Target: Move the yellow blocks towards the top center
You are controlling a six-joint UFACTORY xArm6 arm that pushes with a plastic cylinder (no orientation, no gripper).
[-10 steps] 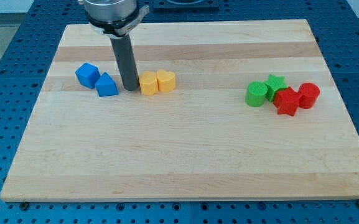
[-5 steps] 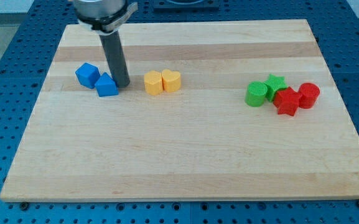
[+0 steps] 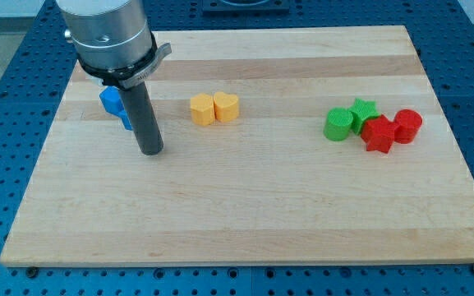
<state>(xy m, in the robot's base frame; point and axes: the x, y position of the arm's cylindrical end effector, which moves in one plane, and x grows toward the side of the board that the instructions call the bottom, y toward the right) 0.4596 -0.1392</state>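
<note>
Swinging down-left from beside the touching yellow blocks (image 3: 214, 108), my bare, jawless tip (image 3: 151, 151) is positioning below them, presumably for an upward push

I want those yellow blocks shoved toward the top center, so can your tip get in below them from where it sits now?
Probably yes. My tip sits lower left of the yellow blocks, with only bare board between and beneath them.
</note>
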